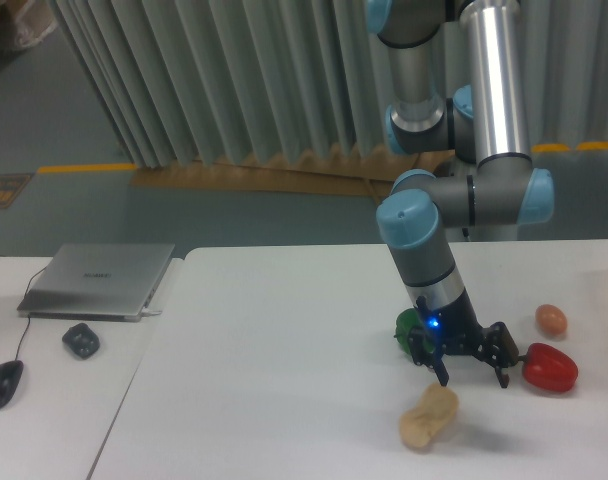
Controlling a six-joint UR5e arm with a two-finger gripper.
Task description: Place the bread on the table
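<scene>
The bread (429, 417), a pale beige lumpy roll, lies on the white table (274, 400) near its front edge. My gripper (472, 376) hangs a little above and to the right of it, open, with nothing between its black fingers. The fingers do not touch the bread.
A green pepper (408, 326) sits behind the gripper, partly hidden by the wrist. A red pepper (551, 368) lies just right of the gripper and an orange-tan ball (551, 319) behind that. On the adjoining desk at left are a laptop (97, 281) and a mouse (4, 382).
</scene>
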